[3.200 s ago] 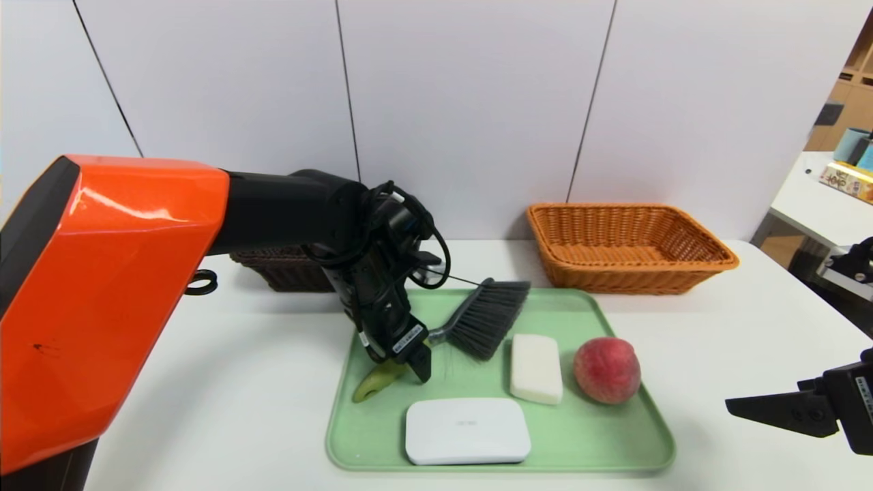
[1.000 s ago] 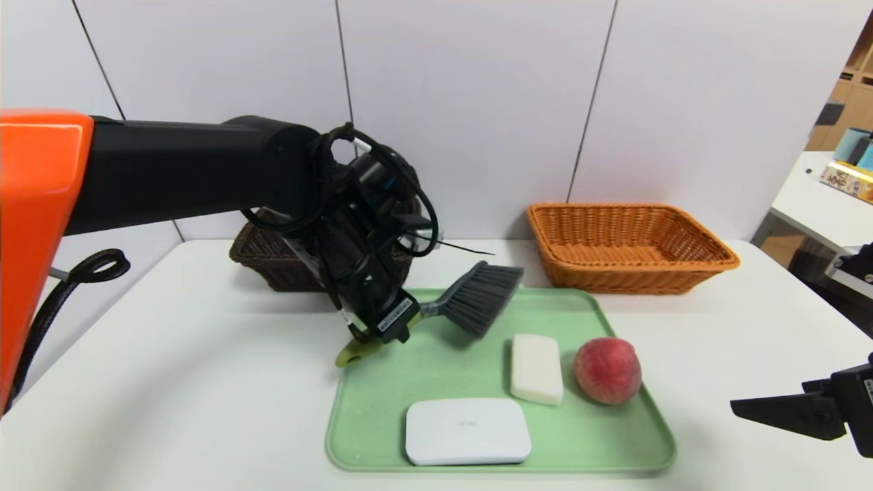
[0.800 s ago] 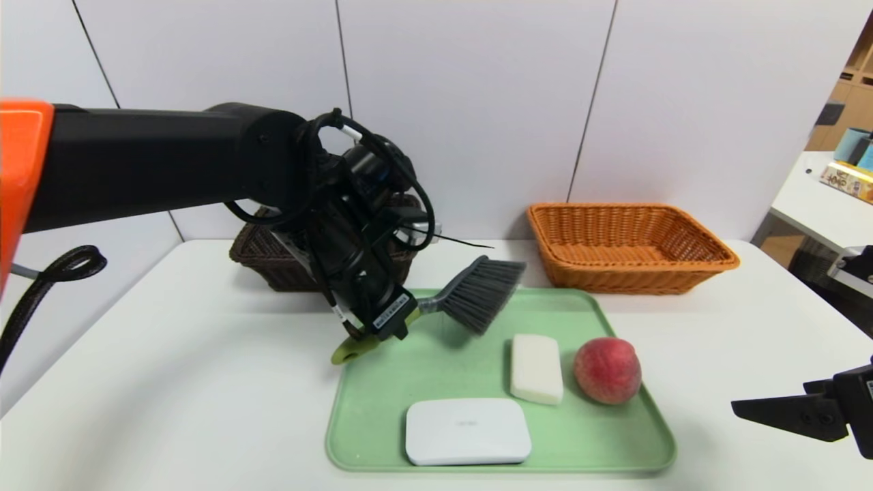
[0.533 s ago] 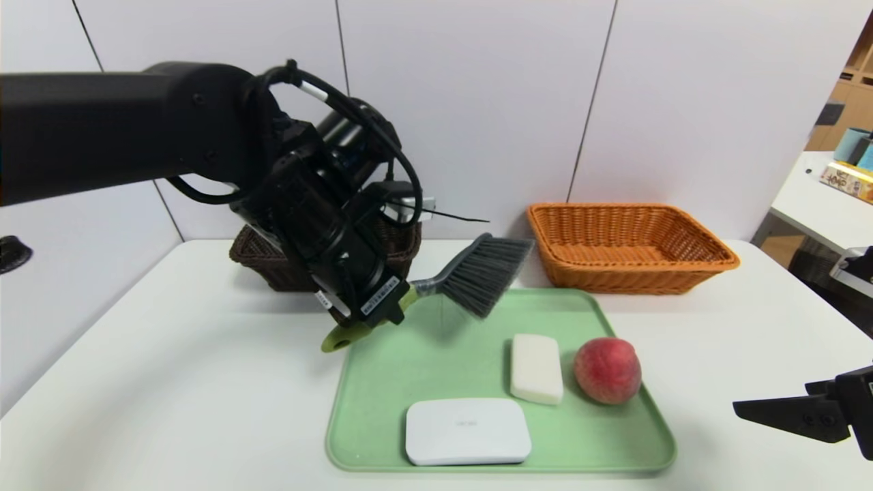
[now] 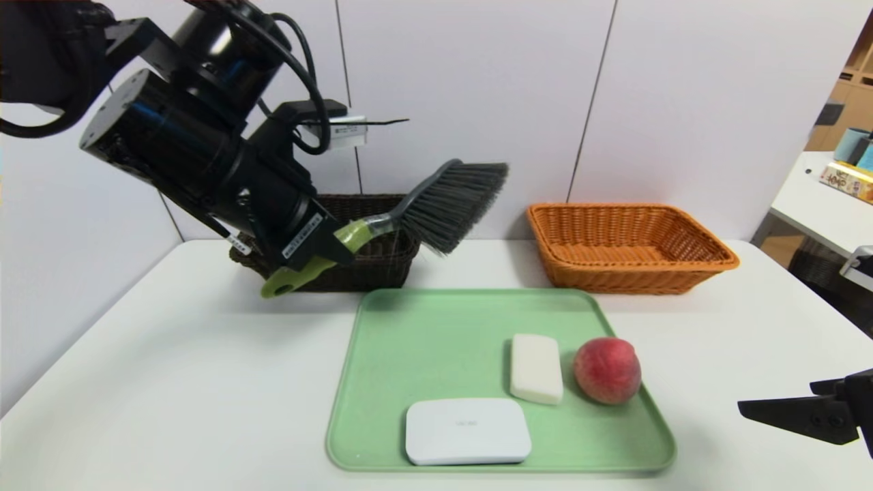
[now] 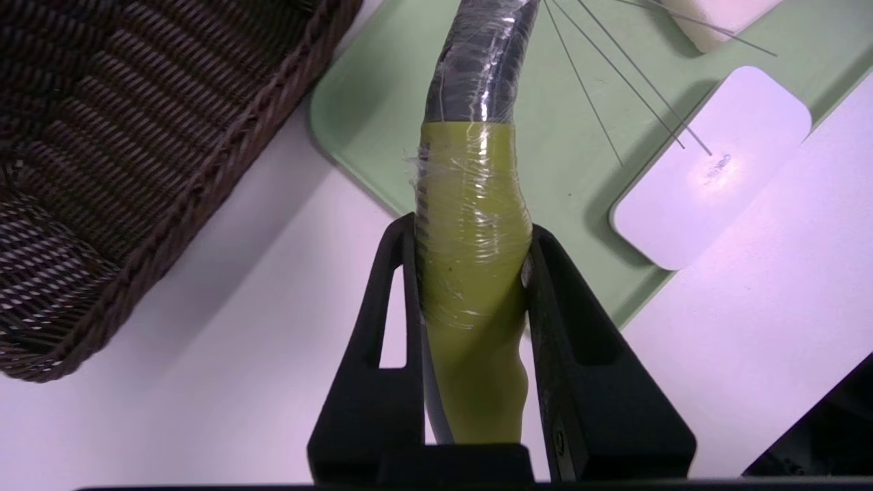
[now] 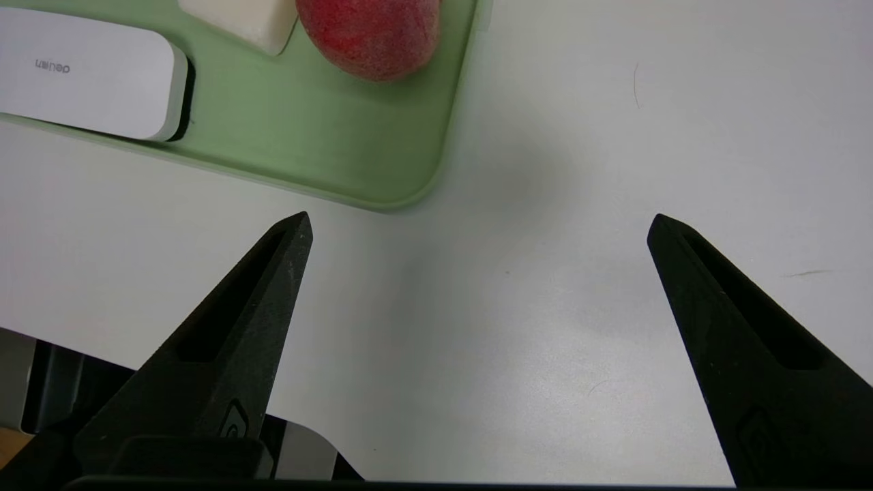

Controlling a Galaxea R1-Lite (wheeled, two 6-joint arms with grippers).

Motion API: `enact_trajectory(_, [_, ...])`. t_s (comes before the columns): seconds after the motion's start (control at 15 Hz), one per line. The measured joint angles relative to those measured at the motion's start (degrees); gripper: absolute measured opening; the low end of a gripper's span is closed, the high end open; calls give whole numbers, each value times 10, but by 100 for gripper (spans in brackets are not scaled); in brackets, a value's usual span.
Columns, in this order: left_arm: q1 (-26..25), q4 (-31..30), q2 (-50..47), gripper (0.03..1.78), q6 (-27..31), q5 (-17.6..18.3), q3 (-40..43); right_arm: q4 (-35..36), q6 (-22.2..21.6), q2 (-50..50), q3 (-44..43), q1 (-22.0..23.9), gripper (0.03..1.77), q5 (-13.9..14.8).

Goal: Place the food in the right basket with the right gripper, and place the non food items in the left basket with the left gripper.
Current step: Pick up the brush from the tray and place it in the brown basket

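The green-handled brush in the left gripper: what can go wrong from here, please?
The green-handled brush with grey bristles juts sideways from the left gripper, so its head might catch the rim of the dark brown wicker basket. Held only by its smooth, film-wrapped handle, it could also twist or slip.

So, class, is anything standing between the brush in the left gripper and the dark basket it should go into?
Nothing visible stands in the way: the left gripper holds the brush in the air just in front of the dark basket.
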State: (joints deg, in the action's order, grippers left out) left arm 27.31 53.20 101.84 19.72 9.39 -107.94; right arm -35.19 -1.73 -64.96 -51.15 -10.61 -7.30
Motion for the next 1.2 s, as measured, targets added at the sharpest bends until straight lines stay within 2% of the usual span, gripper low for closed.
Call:
enact_trajectory(0.33, [-115, -2, 6, 46, 130, 96, -14, -3, 0, 17, 7, 0, 170, 0])
enact_trajectory(0.73, [-211, -15, 63, 46, 281, 151, -30, -4, 0, 42, 23, 0, 170, 0])
enact_trajectory(0.93, [-230, -50, 92, 46, 299, 178, -31, -5, 0, 49, 30, 0, 170, 1])
enact_trajectory(1.2, [-238, -102, 125, 46, 295, 182, -32, -4, -1, 55, 32, 0, 170, 3])
